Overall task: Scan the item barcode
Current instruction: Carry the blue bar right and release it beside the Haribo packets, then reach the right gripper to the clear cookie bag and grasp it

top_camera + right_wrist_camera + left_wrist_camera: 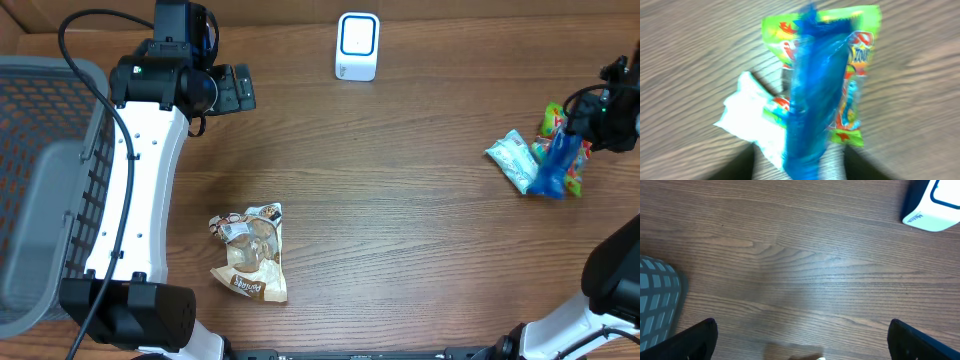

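Observation:
A blue packet [553, 172] is falling from my opening right gripper at the right of the table, above a green and red candy packet [556, 122] and beside a white packet [512, 158]. In the right wrist view the blue packet [812, 85] runs up between my right gripper's [799, 167] dark fingers, with a gap on each side; the jaws stand open and the picture is blurred. From overhead the right gripper [573, 138] hangs over these packets. The white scanner [357, 46] stands at the back centre. My left gripper [240, 88] is wide open and empty over bare wood, left of the scanner [932, 205].
A brown snack packet [250, 252] lies at the front centre-left. A grey mesh basket [40, 170] fills the left edge, and its corner [655, 297] shows in the left wrist view. The left arm's white link crosses the table beside the basket.

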You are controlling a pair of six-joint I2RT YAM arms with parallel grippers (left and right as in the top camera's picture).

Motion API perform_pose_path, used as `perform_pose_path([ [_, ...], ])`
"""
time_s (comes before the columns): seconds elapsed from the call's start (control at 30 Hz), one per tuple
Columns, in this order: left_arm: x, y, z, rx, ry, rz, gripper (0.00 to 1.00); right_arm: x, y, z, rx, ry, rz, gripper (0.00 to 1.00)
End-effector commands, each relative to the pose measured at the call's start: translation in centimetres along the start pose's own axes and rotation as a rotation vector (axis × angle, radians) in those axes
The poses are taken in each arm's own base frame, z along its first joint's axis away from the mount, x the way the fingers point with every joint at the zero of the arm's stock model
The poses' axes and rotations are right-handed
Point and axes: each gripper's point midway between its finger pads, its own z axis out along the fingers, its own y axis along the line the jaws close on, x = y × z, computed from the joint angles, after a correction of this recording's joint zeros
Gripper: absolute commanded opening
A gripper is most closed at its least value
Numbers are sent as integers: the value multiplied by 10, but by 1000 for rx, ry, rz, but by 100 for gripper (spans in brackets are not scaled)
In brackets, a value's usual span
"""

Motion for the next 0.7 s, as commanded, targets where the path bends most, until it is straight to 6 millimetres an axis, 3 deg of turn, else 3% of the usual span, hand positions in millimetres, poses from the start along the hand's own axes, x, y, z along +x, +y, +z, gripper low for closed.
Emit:
perform_pose_path([
  [0.0, -8, -1, -4, -2, -24, 4, 100, -1, 49, -13, -288, -9, 2, 100],
  [0.17, -8, -1, -4, -2, -24, 4, 100, 9, 123, -56, -783, 40, 9, 100],
  [0.27, -8, -1, -4, -2, -24, 4, 100, 15, 145, -64, -861, 63, -17, 100],
  [0.33, -8, -1, -4, -2, -24, 4, 100, 23, 164, -64, -873, 85, -63, 96],
  [0.43, -8, -1, -4, -2, -24, 4, 100, 42, 201, -60, -868, 128, -162, 83],
  [0.47, -8, -1, -4, -2, -24, 4, 100, 56, 225, -52, -811, 165, -195, 80],
  [0.67, -8, -1, -4, -2, -24, 4, 100, 110, 299, -28, -595, 209, -292, 81],
])
